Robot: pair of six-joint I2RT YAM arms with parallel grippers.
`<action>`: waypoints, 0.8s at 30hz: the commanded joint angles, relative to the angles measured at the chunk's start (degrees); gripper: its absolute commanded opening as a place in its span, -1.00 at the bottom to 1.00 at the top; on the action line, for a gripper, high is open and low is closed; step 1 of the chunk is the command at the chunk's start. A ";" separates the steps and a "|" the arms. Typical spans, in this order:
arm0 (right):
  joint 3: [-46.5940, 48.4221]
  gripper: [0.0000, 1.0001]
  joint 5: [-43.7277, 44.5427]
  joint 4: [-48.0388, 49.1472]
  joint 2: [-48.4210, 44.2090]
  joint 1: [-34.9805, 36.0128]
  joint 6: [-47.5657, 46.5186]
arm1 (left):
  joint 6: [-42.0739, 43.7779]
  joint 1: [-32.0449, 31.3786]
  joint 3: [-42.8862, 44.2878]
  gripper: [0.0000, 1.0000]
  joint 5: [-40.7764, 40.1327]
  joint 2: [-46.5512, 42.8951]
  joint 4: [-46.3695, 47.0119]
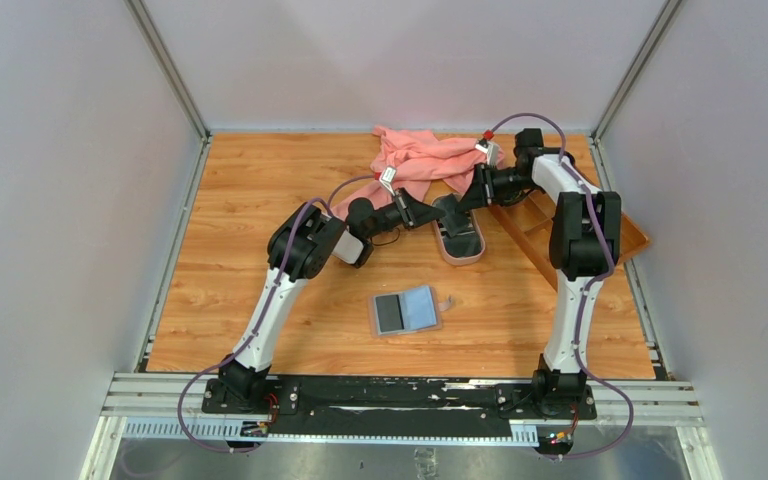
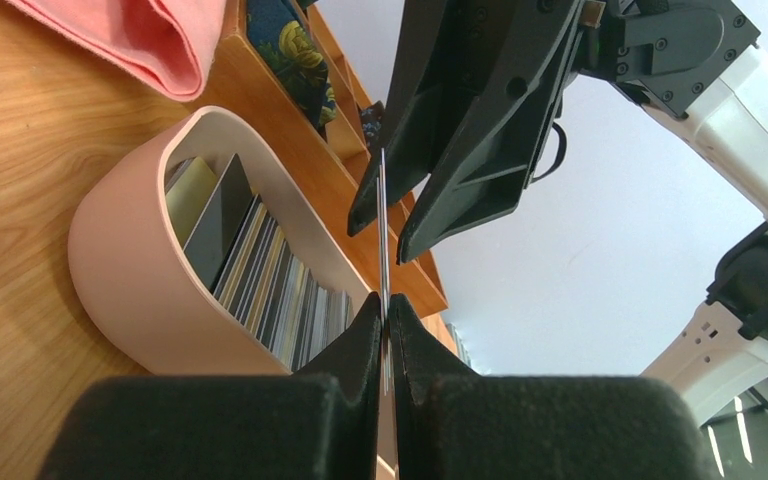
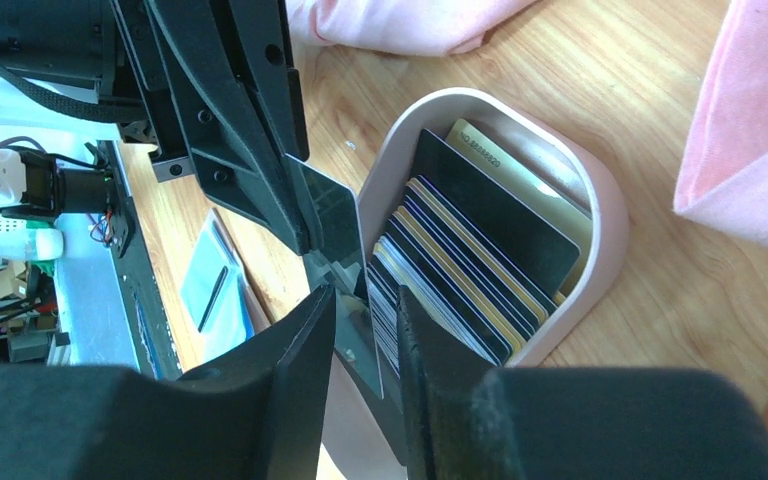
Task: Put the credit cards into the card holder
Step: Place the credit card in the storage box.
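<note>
the light wooden table (image 1: 260,300) carried everything. a crumpled pink cloth (image 1: 420,160) lay at its far edge, and a brown wooden compartment tray (image 1: 535,235) sat at the far right. just left of that stood an oval pink-rimmed tray (image 2: 130,270), packed with upright credit cards (image 3: 470,250), mostly dark with pale and yellow edges. the card holder (image 1: 406,311), a small squarish pinkish-tan wallet, lay open and flat on the table nearer the arm bases, well apart from the oval tray, its grey-blue clear sleeves facing up. both claws met above the oval tray. the left gripper (image 2: 385,310) was clamped tight on one thin dark card (image 2: 384,250), held edge-on and upright over the tray. the right gripper (image 3: 365,305) had its fingers a little apart, one on either side of the same card's other end; whether they touched it could not be told.
</note>
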 commanded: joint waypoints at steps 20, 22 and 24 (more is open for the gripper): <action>2.38 -1.00 -21.70 -1.72 6.30 -4.08 6.98 | -3.08 -0.01 2.72 -0.42 5.34 -0.59 5.13; 2.47 -1.00 -21.05 -1.70 6.15 -4.64 7.04 | -3.31 0.00 2.75 -0.42 5.51 -0.49 5.14; 2.47 -1.00 -20.71 -1.72 6.05 -5.21 7.08 | -3.66 0.06 3.07 -0.44 5.75 -0.18 5.16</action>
